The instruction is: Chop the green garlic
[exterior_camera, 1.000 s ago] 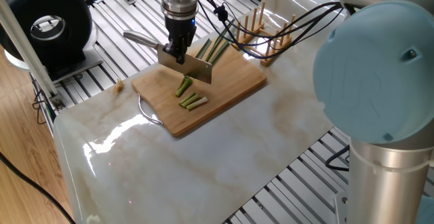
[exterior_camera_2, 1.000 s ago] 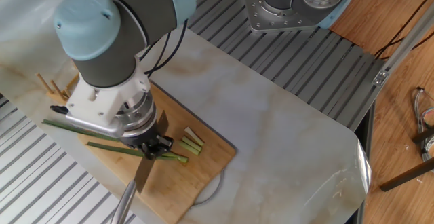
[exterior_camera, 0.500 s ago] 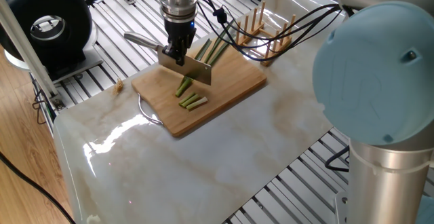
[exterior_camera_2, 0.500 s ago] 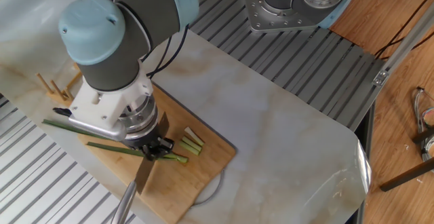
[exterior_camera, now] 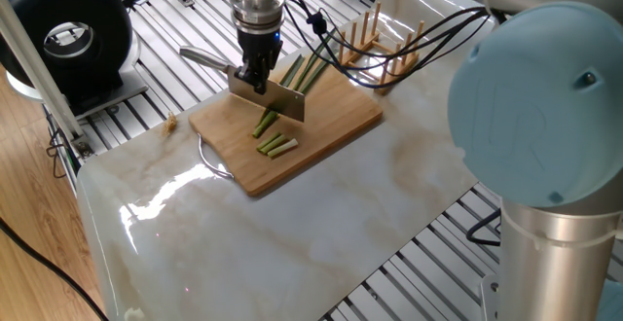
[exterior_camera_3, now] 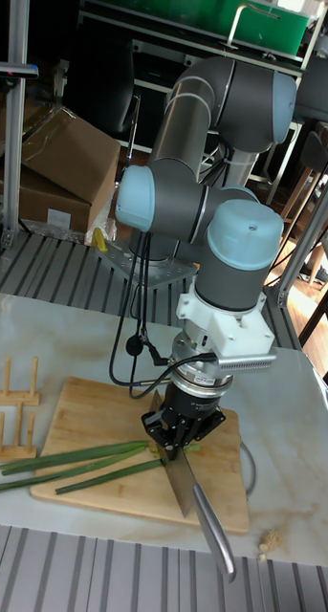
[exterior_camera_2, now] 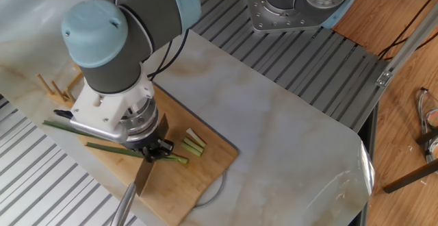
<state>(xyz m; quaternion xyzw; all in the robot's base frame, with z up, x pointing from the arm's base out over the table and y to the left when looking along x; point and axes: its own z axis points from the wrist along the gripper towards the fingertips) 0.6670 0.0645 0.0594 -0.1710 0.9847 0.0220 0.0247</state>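
Observation:
The green garlic (exterior_camera: 304,69) lies as long stalks on a wooden cutting board (exterior_camera: 341,117), its leafy ends pointing toward the peg rack. Short cut pieces (exterior_camera: 276,145) lie near the board's middle. My gripper (exterior_camera: 255,78) is shut on a knife (exterior_camera: 270,98), whose blade stands across the stalks with the handle sticking out to the side. From the other side, the gripper (exterior_camera_2: 152,149) holds the knife (exterior_camera_2: 144,176) over the stalks (exterior_camera_2: 102,147), with the cut pieces (exterior_camera_2: 194,144) just beyond. The tall view shows the gripper (exterior_camera_3: 180,435), knife (exterior_camera_3: 185,486) and stalks (exterior_camera_3: 77,457).
A wooden peg rack (exterior_camera: 375,41) stands just behind the board, with cables running over it. A black round device (exterior_camera: 68,34) sits off the table's left. A wire loop (exterior_camera: 210,161) sticks out from the board's near end. A small scrap (exterior_camera: 171,121) lies on the marble.
The arm has shifted only slightly. The knife stays in the gripper over the stalks at nearly the same spot, and the cut pieces have not moved.

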